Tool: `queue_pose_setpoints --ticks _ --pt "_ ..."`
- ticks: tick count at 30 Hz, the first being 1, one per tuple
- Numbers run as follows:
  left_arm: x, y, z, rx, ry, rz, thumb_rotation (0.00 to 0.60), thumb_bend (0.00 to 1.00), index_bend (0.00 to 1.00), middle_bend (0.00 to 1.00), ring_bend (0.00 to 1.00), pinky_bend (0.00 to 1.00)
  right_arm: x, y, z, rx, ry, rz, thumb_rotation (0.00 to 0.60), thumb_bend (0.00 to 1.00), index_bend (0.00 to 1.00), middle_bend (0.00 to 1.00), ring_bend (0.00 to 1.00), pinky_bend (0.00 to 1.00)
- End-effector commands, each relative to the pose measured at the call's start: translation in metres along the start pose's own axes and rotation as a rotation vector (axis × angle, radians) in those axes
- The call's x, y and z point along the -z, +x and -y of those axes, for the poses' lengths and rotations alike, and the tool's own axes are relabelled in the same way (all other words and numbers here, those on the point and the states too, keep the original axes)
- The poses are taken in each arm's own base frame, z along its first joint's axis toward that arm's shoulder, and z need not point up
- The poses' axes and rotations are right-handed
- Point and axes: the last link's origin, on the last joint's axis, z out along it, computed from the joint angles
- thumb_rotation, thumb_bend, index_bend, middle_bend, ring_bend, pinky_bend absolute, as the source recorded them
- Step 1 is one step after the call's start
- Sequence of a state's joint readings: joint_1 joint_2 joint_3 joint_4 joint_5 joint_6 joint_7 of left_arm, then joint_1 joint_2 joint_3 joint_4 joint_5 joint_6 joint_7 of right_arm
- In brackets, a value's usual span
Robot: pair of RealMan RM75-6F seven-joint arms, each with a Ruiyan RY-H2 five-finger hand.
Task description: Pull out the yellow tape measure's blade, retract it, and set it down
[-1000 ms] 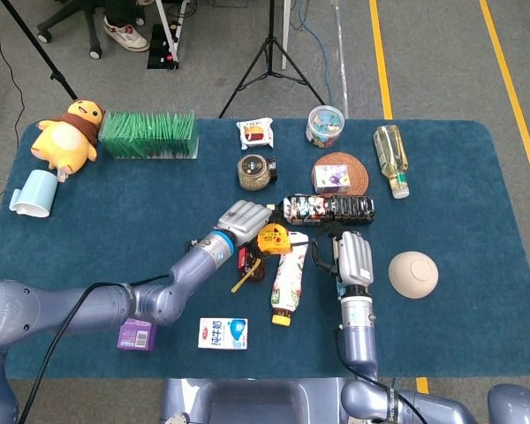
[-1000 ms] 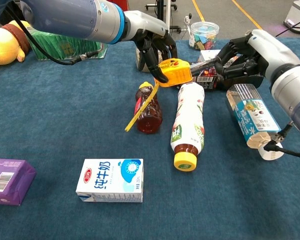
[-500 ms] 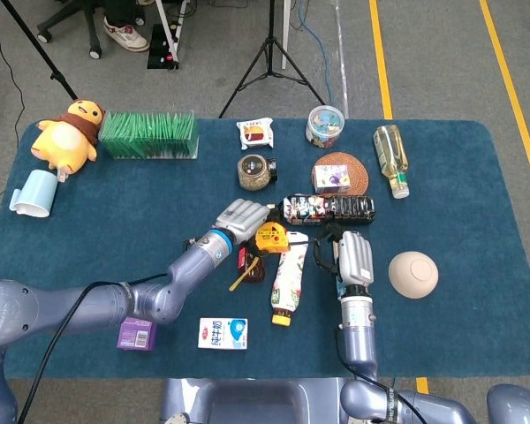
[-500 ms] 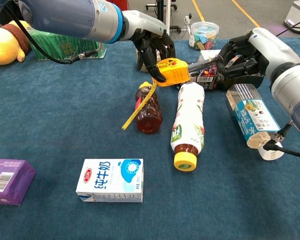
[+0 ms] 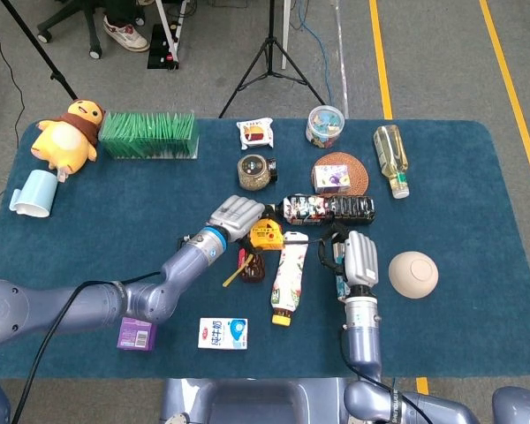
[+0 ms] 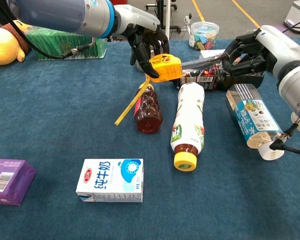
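Note:
My left hand [image 5: 234, 216] [image 6: 145, 37] grips the yellow tape measure [image 5: 267, 236] [image 6: 163, 67] from above and holds it over the lying bottles at mid-table. A thin dark blade [image 6: 202, 61] runs from the case rightward to the fingertips of my right hand [image 5: 360, 256] [image 6: 250, 50], which pinches its end with fingers curled. A yellow strip [image 6: 130, 106] [image 5: 234, 272] hangs from the case down to the left, beside a small dark-red bottle [image 6: 149, 110].
A white bottle with a yellow cap [image 6: 188, 122] lies under the blade, and a clear labelled bottle [image 6: 250, 120] lies below my right hand. A milk carton [image 6: 110, 180] and a purple box [image 6: 7, 181] sit near the front. A dark bottle [image 5: 329, 208] and a bowl [image 5: 413, 274] are close by.
My left hand has carried the tape measure left and slightly up while my right hand drew to the right. The blade between them is longer.

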State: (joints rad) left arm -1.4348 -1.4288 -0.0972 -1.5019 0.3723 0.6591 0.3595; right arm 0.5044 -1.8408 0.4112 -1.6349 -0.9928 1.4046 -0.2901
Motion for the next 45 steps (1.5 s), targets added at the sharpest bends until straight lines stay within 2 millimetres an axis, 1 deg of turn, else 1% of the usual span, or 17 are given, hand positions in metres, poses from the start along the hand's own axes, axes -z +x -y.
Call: queue_pose_setpoints --ticks 1,5,6,7,18,26,33,45 --pt "0.006 0.002 0.007 -0.013 0.009 -0.004 0.600 0.35 0.57 0.42 0.31 0.48 0.000 0.001 -0.002 -0.006 -0.006 -0.002 0.600 0.58 0.61 0.50 0.49 0.40" --pt "0.014 0.004 0.019 -0.028 0.027 -0.014 0.600 0.35 0.57 0.42 0.31 0.48 -0.001 0.005 -0.007 -0.023 -0.019 -0.005 0.600 0.58 0.61 0.50 0.49 0.40" --pt "0.020 0.005 0.031 -0.033 0.053 -0.019 0.600 0.35 0.57 0.42 0.31 0.48 -0.002 0.008 -0.010 -0.030 -0.029 -0.015 0.600 0.58 0.61 0.50 0.49 0.40" --pt "0.025 0.005 0.038 -0.036 0.064 -0.020 0.600 0.35 0.57 0.42 0.31 0.48 -0.003 0.010 -0.012 -0.036 -0.033 -0.019 0.600 0.58 0.62 0.50 0.49 0.40" --pt "0.052 0.007 0.076 -0.035 0.120 -0.023 0.600 0.35 0.57 0.42 0.31 0.48 -0.006 0.024 -0.021 -0.061 -0.056 -0.038 0.599 0.58 0.62 0.50 0.49 0.40" --pt "0.064 0.007 0.096 -0.035 0.149 -0.022 0.600 0.35 0.57 0.42 0.31 0.48 -0.009 0.034 -0.026 -0.063 -0.066 -0.057 0.600 0.58 0.62 0.50 0.49 0.40" --pt "0.075 0.007 0.118 -0.042 0.197 -0.025 0.600 0.35 0.57 0.42 0.31 0.48 -0.012 0.042 -0.032 -0.059 -0.077 -0.072 0.600 0.59 0.62 0.50 0.49 0.40" --pt "0.091 0.005 0.152 -0.036 0.276 -0.026 0.600 0.35 0.57 0.42 0.31 0.48 -0.015 0.050 -0.042 -0.054 -0.100 -0.085 0.600 0.60 0.62 0.50 0.49 0.40"
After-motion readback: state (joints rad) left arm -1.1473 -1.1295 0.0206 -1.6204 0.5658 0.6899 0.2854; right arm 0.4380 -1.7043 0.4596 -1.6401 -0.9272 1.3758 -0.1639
